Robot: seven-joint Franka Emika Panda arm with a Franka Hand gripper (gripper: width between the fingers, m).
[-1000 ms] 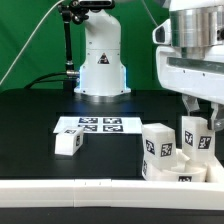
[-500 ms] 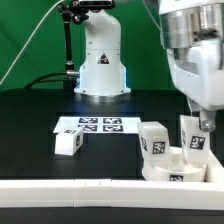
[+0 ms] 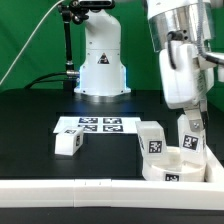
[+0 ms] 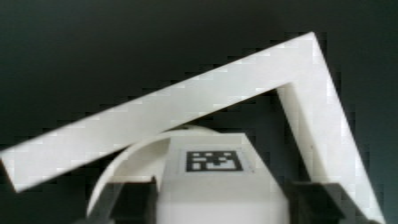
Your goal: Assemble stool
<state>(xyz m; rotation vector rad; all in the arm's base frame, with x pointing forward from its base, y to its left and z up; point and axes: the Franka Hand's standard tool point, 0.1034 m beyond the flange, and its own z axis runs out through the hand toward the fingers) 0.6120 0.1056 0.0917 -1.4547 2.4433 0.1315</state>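
Observation:
The round white seat disc (image 3: 178, 168) lies at the exterior view's right, against the front rail. Two blocky tagged legs stand on it: one (image 3: 153, 140) toward the exterior view's left and one (image 3: 191, 140) toward its right. My gripper (image 3: 193, 113) comes down from above onto the top of the latter leg, with the wrist turned and tilted. In the wrist view that leg (image 4: 214, 160) fills the gap between my dark fingers (image 4: 128, 198), which press its sides; my gripper (image 4: 222, 200) is shut on it. A third leg (image 3: 68, 143) lies loose on the table.
The marker board (image 3: 90, 126) lies flat mid-table. A long white rail (image 3: 80, 195) borders the front edge; its corner shows in the wrist view (image 4: 267, 90). The robot base (image 3: 100, 60) stands at the back.
My wrist has turned and tilted over the leg it holds, step by step. The leg and seat disc have turned with my wrist; the loose leg stays in place.

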